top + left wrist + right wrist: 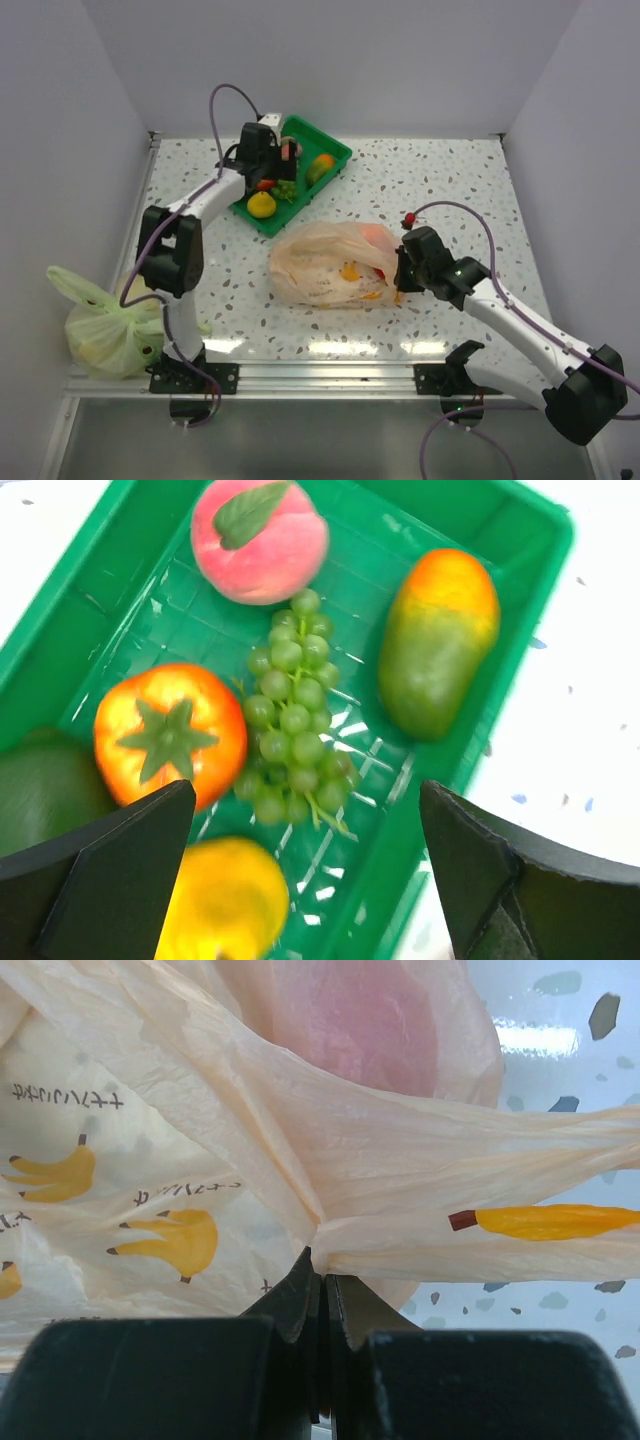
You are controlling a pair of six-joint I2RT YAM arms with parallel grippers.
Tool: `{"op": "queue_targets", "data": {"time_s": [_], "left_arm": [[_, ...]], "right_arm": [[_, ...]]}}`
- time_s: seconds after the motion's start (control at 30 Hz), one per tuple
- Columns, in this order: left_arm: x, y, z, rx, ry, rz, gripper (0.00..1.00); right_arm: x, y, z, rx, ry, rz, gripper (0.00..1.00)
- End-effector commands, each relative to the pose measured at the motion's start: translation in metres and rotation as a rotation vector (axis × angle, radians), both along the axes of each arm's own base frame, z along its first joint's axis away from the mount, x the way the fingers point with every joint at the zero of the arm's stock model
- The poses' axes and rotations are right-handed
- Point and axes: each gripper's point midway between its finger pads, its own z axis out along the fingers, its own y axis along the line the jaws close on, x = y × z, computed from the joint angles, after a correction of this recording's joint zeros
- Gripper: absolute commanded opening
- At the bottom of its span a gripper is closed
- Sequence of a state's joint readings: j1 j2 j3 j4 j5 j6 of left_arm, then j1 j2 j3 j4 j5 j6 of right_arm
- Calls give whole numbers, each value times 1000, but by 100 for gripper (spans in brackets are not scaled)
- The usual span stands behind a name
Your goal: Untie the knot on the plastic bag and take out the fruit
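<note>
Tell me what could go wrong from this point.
1. The right gripper pinches only a thin fold of the plastic bag; pulling might tear the film or slip off.
2. The pink fruit inside may roll out when tugged.
3. The left gripper, open low over the crowded green tray, could bump the grape bunch.

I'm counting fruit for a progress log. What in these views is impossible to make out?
1. Fruit inside the plastic bag: top and right wrist views, the cloudy film shows only a pink blur and, in the top view, a red patch.
2. The knot: not clearly shown in any view; the right gripper pinches bunched film.
3. Dark green fruit: left wrist view, cut off by the picture's edge and a black finger.
4. Yellow-green bag contents: top view, too small.
</note>
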State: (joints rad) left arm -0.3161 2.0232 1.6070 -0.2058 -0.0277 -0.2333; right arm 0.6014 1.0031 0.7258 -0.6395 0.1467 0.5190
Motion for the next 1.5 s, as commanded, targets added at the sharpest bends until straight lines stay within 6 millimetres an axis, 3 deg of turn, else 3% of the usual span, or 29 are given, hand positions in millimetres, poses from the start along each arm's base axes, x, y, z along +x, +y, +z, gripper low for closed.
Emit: {"op": "queue_targets", "data": {"time_s": [0.0,0.07,0.1,0.13,0.2,0.23,0.37,0.43,0.53,0.77,0.9,0.93,1.03,1.2,1.23,1.37,1.4,1.47], "left_arm": [[-42,-16,77,-46,-134,-98,100],[-66,-21,79,-32,-121,-117,100],[-91,-31,84,-25,-127,-160,100],[-101,-26,84,10,-127,-137,100],[-133,-33,92,15,-137,-170,100],[-145,-33,91,15,-121,-179,100],[-188,-30,95,-1,-88,-190,100],[-209,-25,95,-3,-70,-183,100],[-233,-23,93,-13,-46,-186,100],[-262,-12,73,36,9,-161,100],[-275,-17,57,30,49,-173,100],[-278,-17,53,36,64,-174,100],[-288,-20,36,58,110,-189,100],[-304,-18,3,88,182,-188,100],[-305,-17,-1,89,190,-183,100],[-308,-15,-29,105,231,-159,100],[-305,-18,-31,90,225,-147,100],[-304,-20,-43,99,242,-141,100]], "right_arm": [[17,0,26,-24,-80,1,0],[20,-1,36,-34,-96,10,0],[21,-1,39,-38,-101,13,7],[23,1,49,-29,-119,20,27],[22,-1,57,-51,-122,47,47],[24,1,70,-44,-141,59,66],[22,-2,93,-93,-140,124,92],[26,0,111,-95,-163,141,99],[31,3,120,-126,-159,189,99],[44,28,95,-177,-60,339,99],[47,34,62,-242,29,364,99],[50,26,46,-296,63,343,99],[55,17,22,-368,100,293,99],[64,5,0,-462,139,220,99],[65,5,-5,-468,139,217,96],[71,2,-8,-494,120,213,67],[72,2,-5,-493,112,216,46],[75,6,5,-475,87,226,19]]}}
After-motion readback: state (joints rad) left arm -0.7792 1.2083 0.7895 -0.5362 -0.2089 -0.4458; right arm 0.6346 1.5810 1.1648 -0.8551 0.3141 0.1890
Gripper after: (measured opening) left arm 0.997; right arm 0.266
